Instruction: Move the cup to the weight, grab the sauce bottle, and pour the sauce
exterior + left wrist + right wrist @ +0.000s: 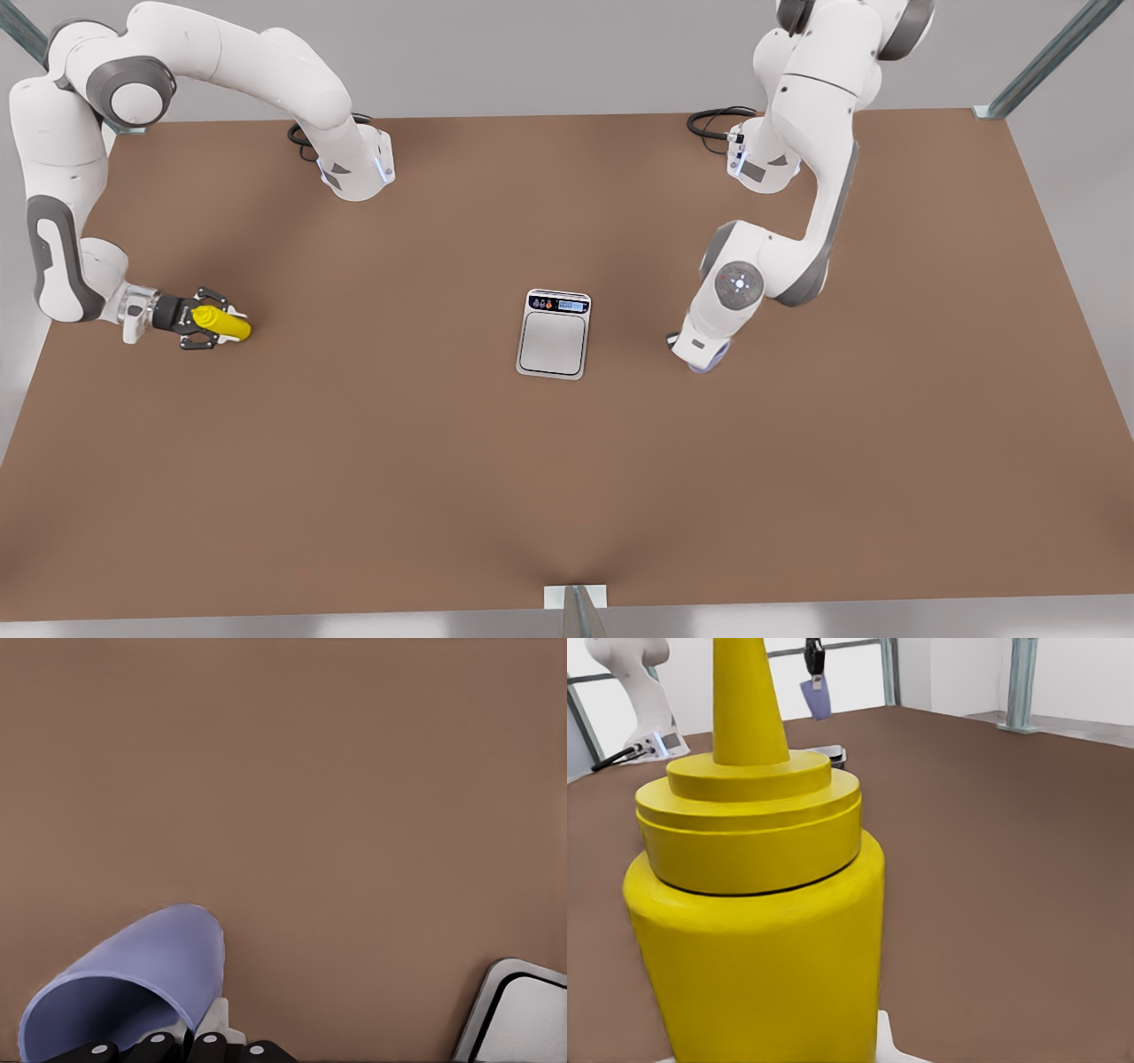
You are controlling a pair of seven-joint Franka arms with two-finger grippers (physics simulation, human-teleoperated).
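Observation:
The yellow sauce bottle (223,324) sits at the front view's left, between the fingers of my right gripper (213,322), which is shut on it. Its nozzle and cap (749,806) loom close in the right wrist view. My left gripper (702,356) is shut on the lavender cup (133,979). It holds the cup tilted above the table, to the front view's right of the weight (553,334) and apart from it. A sliver of the cup (709,367) peeks from under the hand. A corner of the weight (523,1019) lies near the cup.
The weight's display strip (559,304) faces the far side of the brown table (567,487). Both arm bases stand at the far edge with black cables (713,122). From the bottle's side, the cup (818,698) hangs beyond the weight (826,751).

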